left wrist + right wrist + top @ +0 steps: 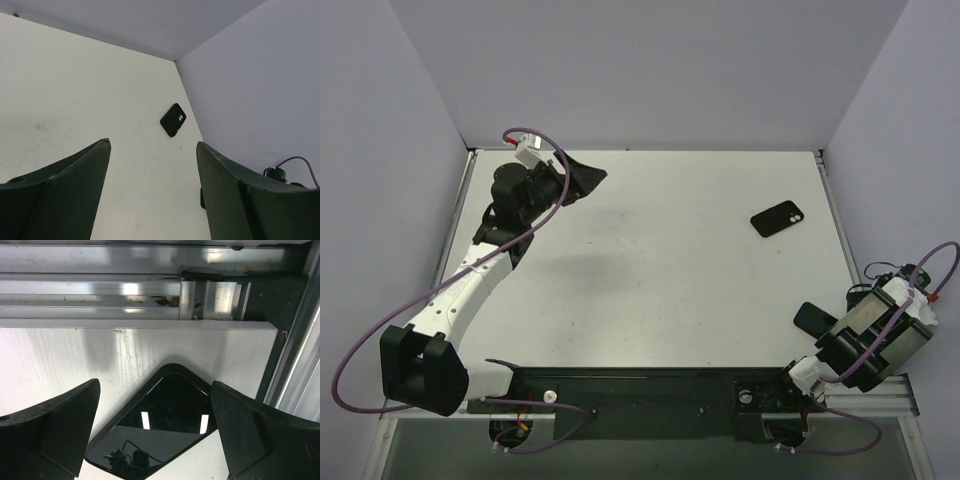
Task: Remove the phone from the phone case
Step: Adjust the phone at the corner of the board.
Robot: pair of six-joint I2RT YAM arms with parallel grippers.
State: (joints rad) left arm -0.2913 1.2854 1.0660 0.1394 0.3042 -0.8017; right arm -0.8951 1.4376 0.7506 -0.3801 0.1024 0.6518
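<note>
L gripper (153, 143) hangs wide open at table's (670, 260) 10 o'clock, R gripper (155, 385) spread wide just over glossy-screened phone (165, 425) at 4 o'clock edge, w/ matte black case (777, 218) flat at 2 o'clock, well apart from phone.

No readable text, label, brand, number or sign on anything in view, in any of three views.
</note>
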